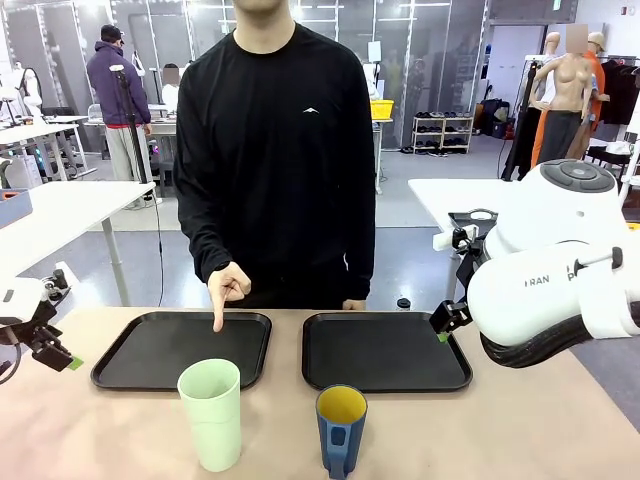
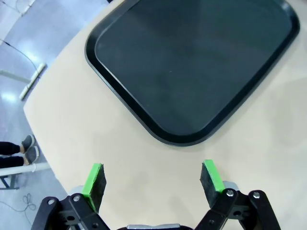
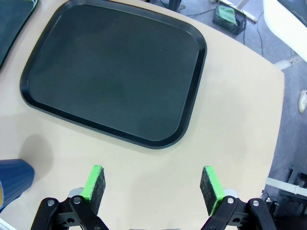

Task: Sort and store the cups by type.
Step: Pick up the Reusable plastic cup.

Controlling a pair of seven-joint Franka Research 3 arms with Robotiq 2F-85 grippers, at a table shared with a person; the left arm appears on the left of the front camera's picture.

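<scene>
A tall pale mint-green tumbler stands near the table's front edge, in front of the left black tray. To its right stands a shorter dark blue mug with a handle and a yellow inside, in front of the right black tray. The mug's blue side shows at the left edge of the right wrist view. My left gripper hangs open over bare table beside the left tray. My right gripper is open above the table near the right tray. Both hold nothing.
A person in a black top stands at the far side, one hand pointing a finger down at the left tray. Both trays are bare. The table edge runs close to my left gripper.
</scene>
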